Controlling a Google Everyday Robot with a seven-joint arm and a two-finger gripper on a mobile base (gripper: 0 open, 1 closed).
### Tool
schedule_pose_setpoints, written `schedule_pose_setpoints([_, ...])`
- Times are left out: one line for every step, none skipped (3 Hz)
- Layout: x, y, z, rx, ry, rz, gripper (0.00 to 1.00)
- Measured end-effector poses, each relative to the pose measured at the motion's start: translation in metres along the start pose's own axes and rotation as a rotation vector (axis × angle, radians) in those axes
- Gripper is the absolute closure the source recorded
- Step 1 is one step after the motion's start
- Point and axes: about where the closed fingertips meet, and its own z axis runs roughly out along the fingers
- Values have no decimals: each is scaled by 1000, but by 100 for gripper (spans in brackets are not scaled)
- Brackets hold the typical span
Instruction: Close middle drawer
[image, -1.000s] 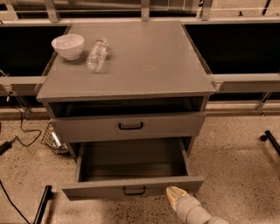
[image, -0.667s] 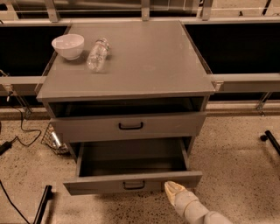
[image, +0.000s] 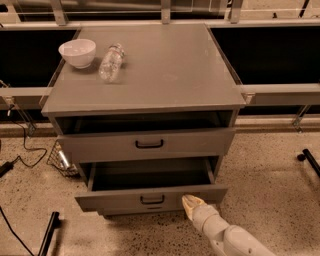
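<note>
My gripper (image: 192, 202) sits low in front of the cabinet (image: 165, 75), its tip at the right part of the middle drawer (image: 115, 200) front, just beside the black handle (image: 152, 199). The jaws are together. I judge it is placed there to push, not grip. The drawer stands pulled out of the cabinet and looks empty. The top drawer (image: 100, 145) above sits further in. On the cabinet's top, far left, are a white bowl (image: 77, 52) and a toppled bottle (image: 111, 62).
</note>
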Motion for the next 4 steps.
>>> schedule_pose_setpoints([-12, -11, 22, 10, -17, 0, 100])
schedule_pose_setpoints([-22, -22, 43, 23, -26, -1, 100])
schedule_pose_setpoints([-29, -31, 59, 34, -33, -1, 100])
schedule_pose_setpoints([-34, -37, 74, 44, -39, -5, 100])
